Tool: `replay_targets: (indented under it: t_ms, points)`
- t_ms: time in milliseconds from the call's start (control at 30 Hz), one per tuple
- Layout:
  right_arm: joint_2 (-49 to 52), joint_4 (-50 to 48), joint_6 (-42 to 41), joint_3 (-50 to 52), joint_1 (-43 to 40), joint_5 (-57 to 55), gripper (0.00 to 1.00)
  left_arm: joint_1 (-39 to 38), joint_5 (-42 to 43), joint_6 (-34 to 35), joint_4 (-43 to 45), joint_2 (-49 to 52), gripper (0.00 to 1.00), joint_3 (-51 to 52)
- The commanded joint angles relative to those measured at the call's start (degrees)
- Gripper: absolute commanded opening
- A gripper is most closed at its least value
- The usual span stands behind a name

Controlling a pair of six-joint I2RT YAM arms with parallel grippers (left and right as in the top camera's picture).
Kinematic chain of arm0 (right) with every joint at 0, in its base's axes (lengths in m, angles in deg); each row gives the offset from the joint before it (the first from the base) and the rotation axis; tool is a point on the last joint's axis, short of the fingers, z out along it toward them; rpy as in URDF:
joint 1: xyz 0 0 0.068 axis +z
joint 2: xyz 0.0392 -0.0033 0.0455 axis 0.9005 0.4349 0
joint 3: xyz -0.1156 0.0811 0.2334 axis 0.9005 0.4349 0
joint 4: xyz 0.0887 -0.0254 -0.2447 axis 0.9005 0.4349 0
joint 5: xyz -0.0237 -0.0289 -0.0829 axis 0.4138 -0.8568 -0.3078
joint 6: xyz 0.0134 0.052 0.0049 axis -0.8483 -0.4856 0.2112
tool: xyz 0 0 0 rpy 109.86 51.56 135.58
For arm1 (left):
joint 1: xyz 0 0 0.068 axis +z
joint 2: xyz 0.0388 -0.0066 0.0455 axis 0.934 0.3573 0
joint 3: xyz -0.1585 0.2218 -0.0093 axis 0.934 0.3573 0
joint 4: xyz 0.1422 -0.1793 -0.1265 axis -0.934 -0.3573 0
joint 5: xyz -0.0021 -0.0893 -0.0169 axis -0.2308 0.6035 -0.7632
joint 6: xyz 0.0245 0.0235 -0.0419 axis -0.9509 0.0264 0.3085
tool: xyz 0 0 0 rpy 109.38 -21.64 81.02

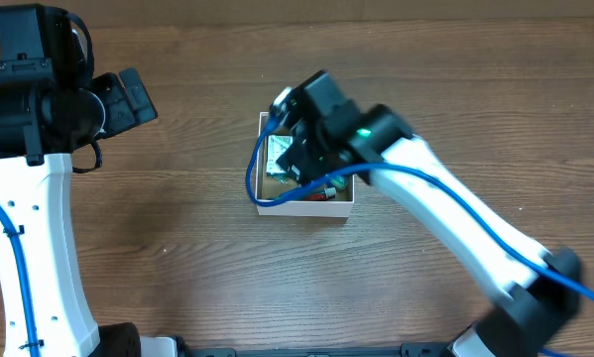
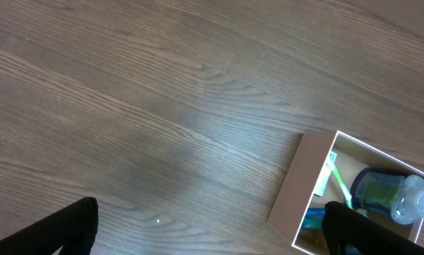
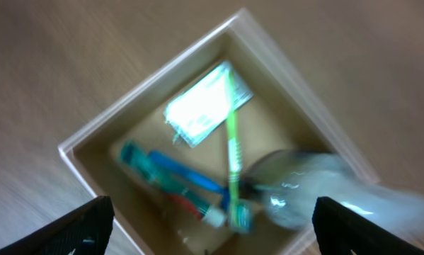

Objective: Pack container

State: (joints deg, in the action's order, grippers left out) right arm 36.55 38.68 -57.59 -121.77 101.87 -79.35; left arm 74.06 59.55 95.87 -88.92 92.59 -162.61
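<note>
The container is a small square box with white walls and a brown inside, at the table's middle. It also shows in the left wrist view and the right wrist view. Inside lie a white packet, a green toothbrush, a blue tube and a clear spray bottle, which also shows in the left wrist view. My right gripper hangs open over the box, holding nothing. My left gripper is open and empty, left of the box.
The wooden table surrounds the box. A blue cable loops from the right arm beside the box's left wall. The left arm's white forearm reaches in at the left edge.
</note>
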Motion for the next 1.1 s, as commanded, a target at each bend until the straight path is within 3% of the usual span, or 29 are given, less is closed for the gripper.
replay_targets:
  t_ms: [0,67,167,300,433,567,700,800,900,933,1067]
  points:
    - [-17.2,-1.2,-16.6,-4.1,-6.6,-9.2,1.00,0.2,0.1,-0.4,0.0,0.1,1.00,-0.1]
    - [-22.5,0.4,-21.8,-4.1,-14.1,-9.1,1.00,0.1,2.1,-1.7,-0.3,0.1,1.00,-0.1]
    - [-24.5,1.2,-21.5,-4.1,-24.7,-9.2,1.00,-6.3,1.7,-6.7,2.4,0.1,1.00,-0.1]
    - [-21.5,1.5,-21.5,-4.1,-34.2,-7.4,1.00,-18.1,-7.5,-7.3,6.1,0.5,1.00,0.0]
    - [-20.2,-0.2,-21.2,-4.1,-35.1,-6.8,1.00,-18.0,-7.5,-7.3,6.3,0.5,1.00,0.0]
    - [-21.0,6.3,-25.0,-4.1,-35.2,-6.8,1.00,-16.1,-5.4,-7.2,4.6,-0.1,1.00,0.0]
    - [-28.9,8.7,-26.1,2.0,-35.1,-6.3,1.00,-16.1,-3.0,-8.4,3.5,-6.8,1.00,0.5]
    - [-42.2,4.3,-26.3,16.3,-35.1,-5.0,1.00,-16.3,-2.7,-9.5,6.8,-17.7,1.00,9.4]
    - [-58.7,3.8,-27.8,29.5,-35.1,-5.1,1.00,-16.3,-2.7,-8.7,15.6,-36.0,1.00,30.7]
    - [-64.0,6.0,-29.7,32.6,-35.1,-5.3,1.00,-16.3,-3.0,-6.9,20.2,-46.0,1.00,42.0]
    - [-67.9,9.7,-32.3,35.1,-35.1,-5.3,1.00,-16.3,-5.5,2.6,26.5,-67.1,1.00,62.8]
